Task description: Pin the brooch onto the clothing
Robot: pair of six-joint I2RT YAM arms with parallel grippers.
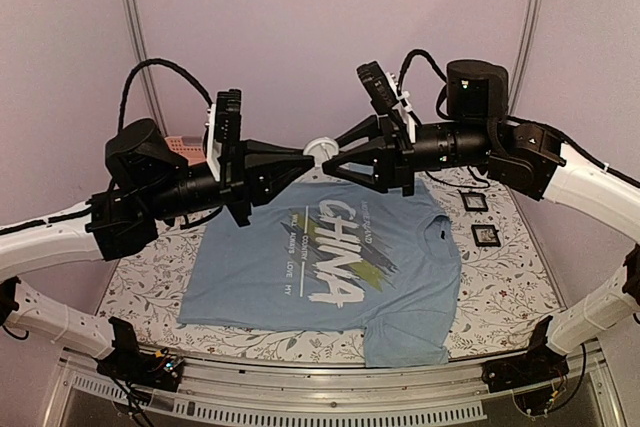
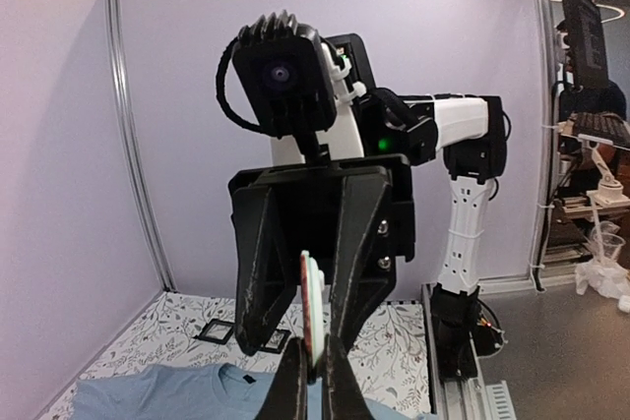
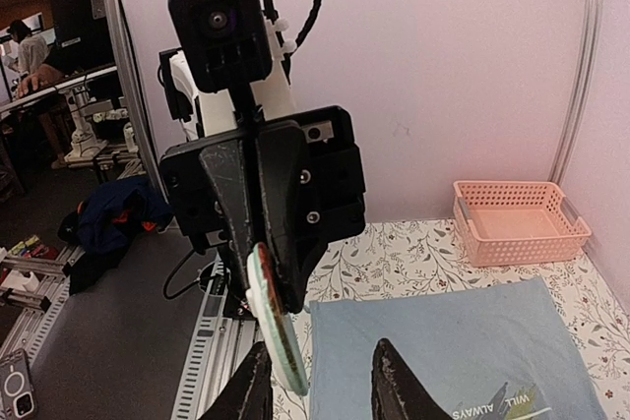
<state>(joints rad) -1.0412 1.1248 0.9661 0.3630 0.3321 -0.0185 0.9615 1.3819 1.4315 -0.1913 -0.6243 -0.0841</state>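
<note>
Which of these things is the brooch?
Above the blue T-shirt, the left gripper and right gripper meet in mid-air. The brooch is the small pale disc pinched by the left one; unlike the black square frames, it is round and held aloft.

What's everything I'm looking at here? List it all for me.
Tablecloth: one, white with a leafy print, spread under everything.
T-shirt: one, light blue with a white "CHINA" print, lying flat on the Tablecloth.
Brooch: one, pale round disc, held in the air above the T-shirt.
Square frames: two, black, to the right of the T-shirt.
Basket: one, pink, far left corner.
Left hand: one, black, shut on the Brooch.
Right hand: one, black, open, facing the Brooch.
</note>
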